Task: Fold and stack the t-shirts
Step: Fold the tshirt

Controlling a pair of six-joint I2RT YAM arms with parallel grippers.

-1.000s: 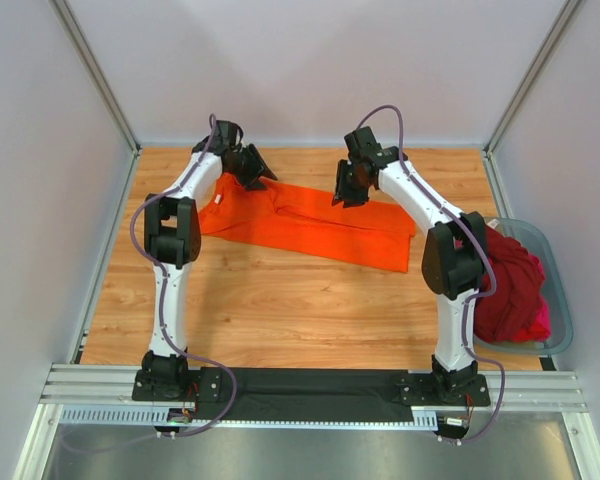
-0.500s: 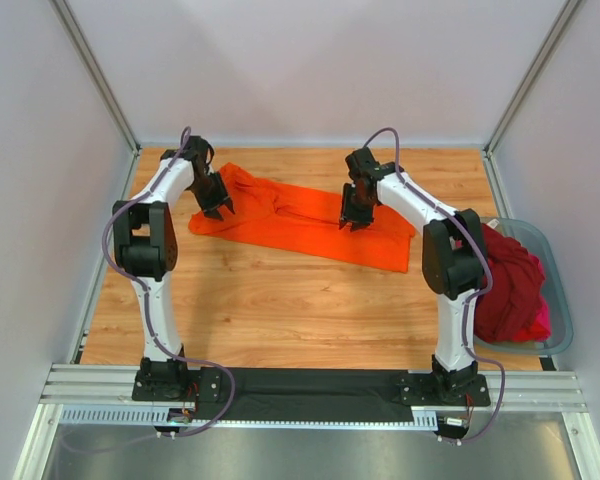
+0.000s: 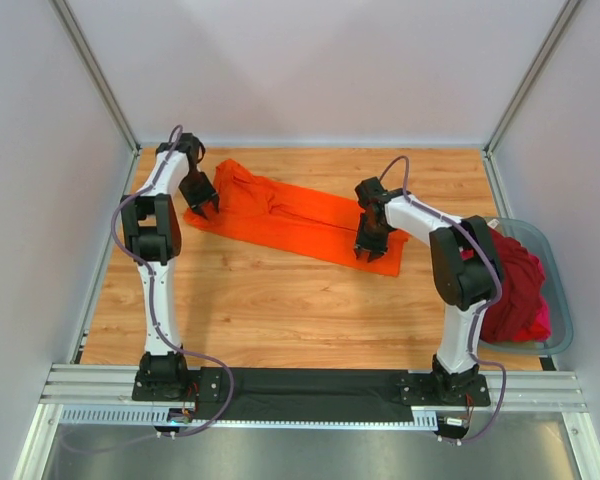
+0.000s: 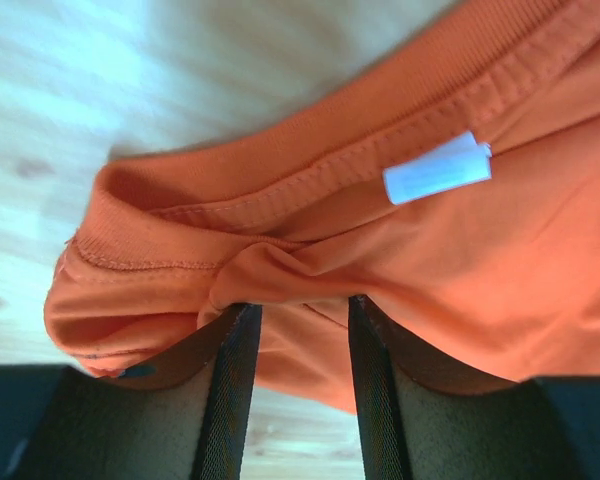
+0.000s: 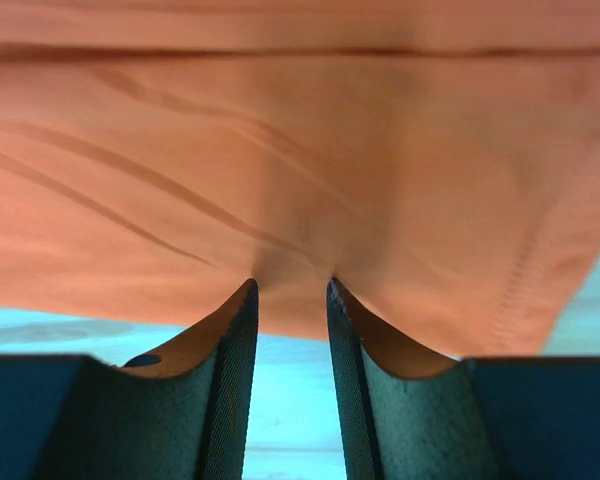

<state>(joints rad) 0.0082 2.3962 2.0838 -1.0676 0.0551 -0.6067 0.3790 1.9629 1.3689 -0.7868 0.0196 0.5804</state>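
Two part-open grippers are low over the bright orange cloth t-shirt [image 3: 290, 215], spread on the wooden table [image 3: 280, 300] toward twelve o'clock: left gripper [image 3: 201, 208] near its collar at ten o'clock, right gripper [image 3: 368, 251] near its hem at four o'clock.

Soft cloth on smooth wood, with plastic and metal around it.
The orange t-shirt [image 3: 300, 215] is matt knit cloth with a ribbed collar and a smooth white tag [image 4: 437, 168]. The table [image 3: 280, 290] is pale wood grain with a slight sheen, the tub [image 3: 563, 300] translucent grey-blue plastic, the rail [image 3: 90, 385] brushed metal. The left gripper [image 4: 292, 315] has matt black, fine-ribbed fingers [image 4: 230, 400].
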